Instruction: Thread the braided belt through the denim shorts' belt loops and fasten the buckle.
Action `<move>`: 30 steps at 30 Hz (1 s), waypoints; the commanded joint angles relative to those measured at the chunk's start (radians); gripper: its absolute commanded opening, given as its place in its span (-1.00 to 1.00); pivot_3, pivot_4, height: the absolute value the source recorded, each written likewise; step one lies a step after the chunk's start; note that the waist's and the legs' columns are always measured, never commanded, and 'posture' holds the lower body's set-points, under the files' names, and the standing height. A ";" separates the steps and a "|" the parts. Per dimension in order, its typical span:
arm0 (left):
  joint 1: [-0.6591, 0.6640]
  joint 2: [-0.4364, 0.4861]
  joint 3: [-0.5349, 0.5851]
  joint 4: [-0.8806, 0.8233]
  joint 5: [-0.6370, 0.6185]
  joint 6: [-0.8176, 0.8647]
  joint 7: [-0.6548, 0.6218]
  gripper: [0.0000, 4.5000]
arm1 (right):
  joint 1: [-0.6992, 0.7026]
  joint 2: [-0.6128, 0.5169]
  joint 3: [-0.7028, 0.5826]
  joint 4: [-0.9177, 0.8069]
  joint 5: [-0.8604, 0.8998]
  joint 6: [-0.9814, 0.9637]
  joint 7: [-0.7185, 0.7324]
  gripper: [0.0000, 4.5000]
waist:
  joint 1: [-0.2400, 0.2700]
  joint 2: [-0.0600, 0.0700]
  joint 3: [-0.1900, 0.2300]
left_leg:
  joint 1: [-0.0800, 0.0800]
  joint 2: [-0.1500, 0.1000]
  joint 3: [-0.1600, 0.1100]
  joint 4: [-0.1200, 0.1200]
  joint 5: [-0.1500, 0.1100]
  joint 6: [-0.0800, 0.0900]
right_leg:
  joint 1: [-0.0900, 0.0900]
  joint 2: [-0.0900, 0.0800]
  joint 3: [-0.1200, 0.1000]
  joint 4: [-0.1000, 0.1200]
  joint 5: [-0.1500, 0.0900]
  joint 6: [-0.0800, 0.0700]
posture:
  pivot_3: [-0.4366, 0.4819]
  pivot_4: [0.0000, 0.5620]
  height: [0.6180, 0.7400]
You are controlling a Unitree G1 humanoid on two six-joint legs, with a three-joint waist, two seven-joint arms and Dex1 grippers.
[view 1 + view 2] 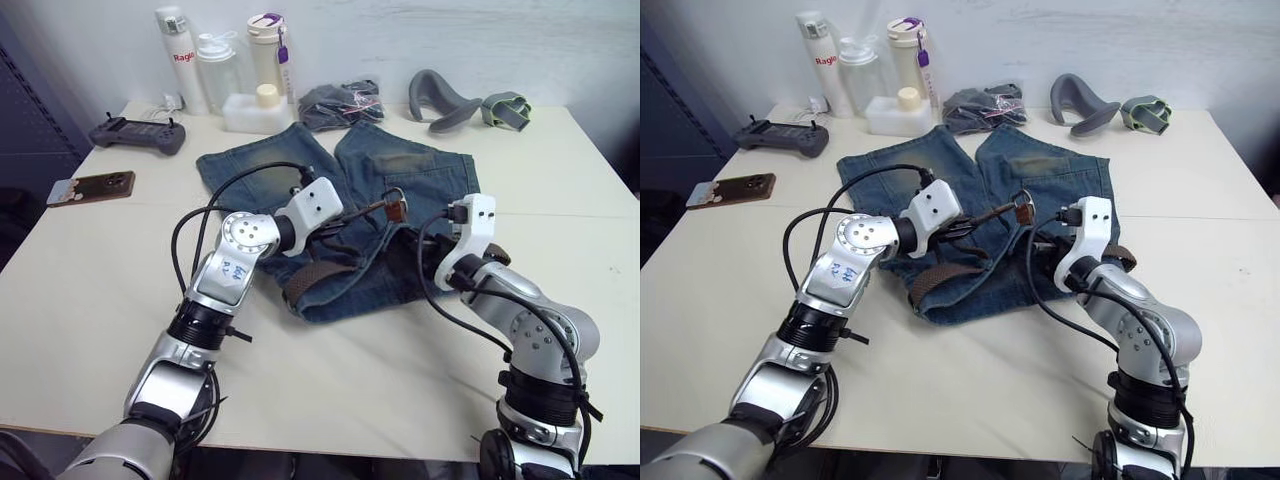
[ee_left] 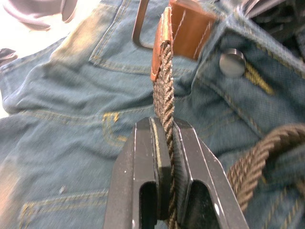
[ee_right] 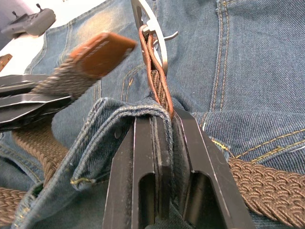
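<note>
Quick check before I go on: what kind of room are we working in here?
Likely an office or lab workbench, not a home: a plain white table against a bare wall, with a handheld controller, a phone and drink bottles beside the denim shorts.

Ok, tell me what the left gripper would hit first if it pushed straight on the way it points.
Probably the buckle. The left gripper, shut on the braided belt just behind its brown tip, points at that frame; beyond lies the denim shorts. Depth is unclear.
</note>
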 commanded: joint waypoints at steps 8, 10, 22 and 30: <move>-0.020 -0.006 -0.021 -0.008 -0.007 -0.028 -0.008 -1.00 | 0.038 -0.121 0.153 -0.088 -0.107 -0.169 0.125 -0.97 | 0.002 0.000 0.000 | 0.000 0.000 -0.001 0.000 0.000 0.000 | 0.000 0.000 0.000 -0.001 0.000 0.000 | -0.05 -0.47 -0.78; -0.023 -0.006 -0.022 0.001 -0.005 -0.031 -0.007 -1.00 | 0.048 -0.157 0.198 -0.103 -0.152 -0.216 0.156 -0.97 | 0.004 0.000 0.000 | 0.000 0.000 -0.001 0.000 0.000 0.000 | 0.000 0.000 0.000 -0.001 0.000 0.000 | -0.05 -0.47 -0.78; -0.045 -0.021 -0.027 0.037 -0.004 -0.055 -0.006 -1.00 | 0.136 -0.403 0.458 -0.065 -0.575 -0.624 0.295 -0.97 | 0.007 -0.001 0.000 | -0.002 0.000 -0.001 0.000 0.000 0.000 | 0.001 0.000 -0.001 -0.005 0.000 0.000 | -0.05 -0.47 -0.78; -0.051 -0.053 -0.093 0.024 0.015 -0.087 -0.033 -1.00 | 0.134 -0.516 0.496 0.002 -0.740 -0.896 0.432 -0.97 | 0.008 -0.001 0.000 | -0.003 0.000 -0.001 0.001 0.000 0.000 | 0.001 -0.001 -0.003 -0.006 0.000 0.000 | -0.05 -0.47 -0.78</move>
